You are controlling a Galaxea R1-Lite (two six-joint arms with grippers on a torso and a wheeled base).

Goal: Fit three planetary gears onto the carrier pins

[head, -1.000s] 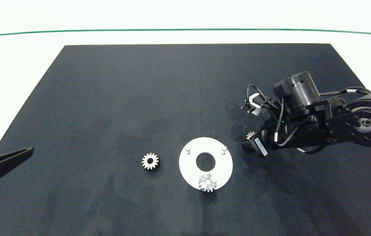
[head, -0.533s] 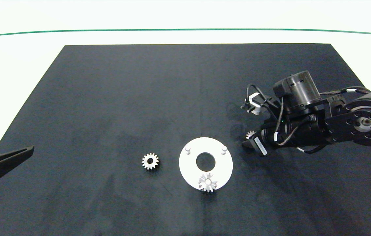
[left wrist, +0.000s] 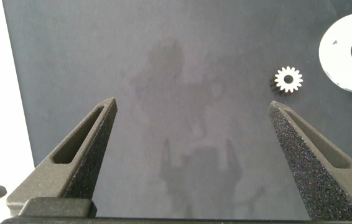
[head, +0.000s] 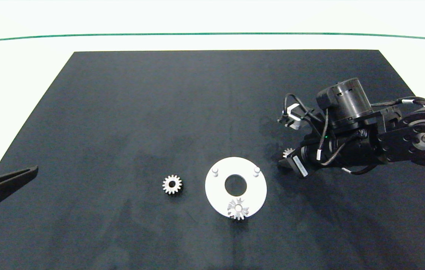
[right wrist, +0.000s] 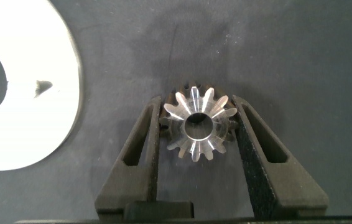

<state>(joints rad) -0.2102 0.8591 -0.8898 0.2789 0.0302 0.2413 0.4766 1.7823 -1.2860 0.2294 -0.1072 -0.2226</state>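
Note:
The white disc [head: 216, 191] with the carrier pins lies at the middle front of the dark mat. One planetary gear [head: 238, 209] sits on its nearest pin; the two far pins [head: 215, 171] [head: 256, 170] are bare. A second gear [head: 172, 184] lies flat on the mat to the left of the disc. Just right of the disc, my right gripper [head: 285, 159] is low over the mat, and a third gear [right wrist: 199, 124] sits between its fingers with both pads against the teeth. My left gripper [left wrist: 193, 104] is parked open at the mat's left edge.
The dark mat [head: 160, 112] covers most of the white table; a green line runs across the far side. The right arm's wrist and cables [head: 332, 123] hang over the mat's right part.
The right arm's wrist has shifted slightly up and to the right. The gear at its fingers has risen slightly with it; the disc and the other gears stay where they were. The left arm has barely moved.

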